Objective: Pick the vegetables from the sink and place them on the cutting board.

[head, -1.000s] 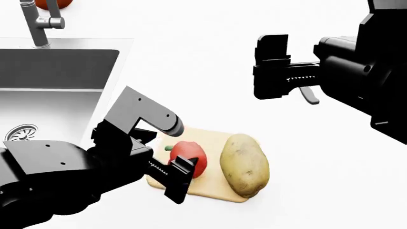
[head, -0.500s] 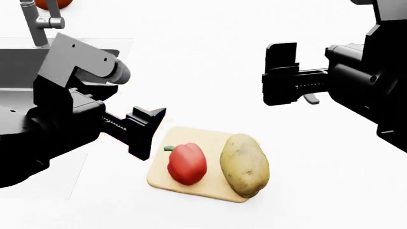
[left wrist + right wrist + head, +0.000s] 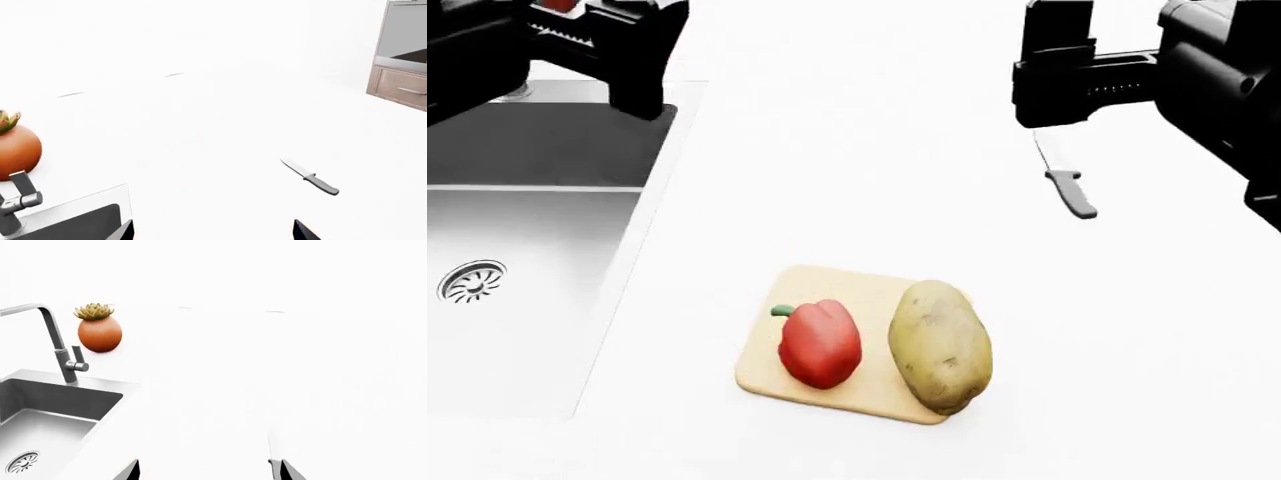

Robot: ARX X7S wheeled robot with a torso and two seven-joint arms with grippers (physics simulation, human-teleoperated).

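The red bell pepper (image 3: 821, 343) and the speckled potato (image 3: 941, 346) lie side by side on the tan cutting board (image 3: 827, 400), and neither gripper touches them. The grey sink (image 3: 547, 140) with its round drain (image 3: 471, 281) holds no vegetables. It also shows in the right wrist view (image 3: 47, 412) and its corner shows in the left wrist view (image 3: 80, 225). My left gripper (image 3: 581, 42) hangs high over the sink's far edge, open and empty (image 3: 213, 235). My right gripper (image 3: 1114, 85) is raised at the far right above the knife, open and empty (image 3: 208, 472).
A black-handled knife (image 3: 1068, 185) lies on the white counter beyond the board and shows in the left wrist view (image 3: 310, 178). A steel faucet (image 3: 57, 340) and an orange round pot with a succulent (image 3: 100, 332) stand behind the sink. A wooden cabinet (image 3: 400, 55) stands further off.
My left gripper let go of the pepper, rose and swung left and away to above the sink. My right gripper drifted up and right. Pepper and potato stay on the board.
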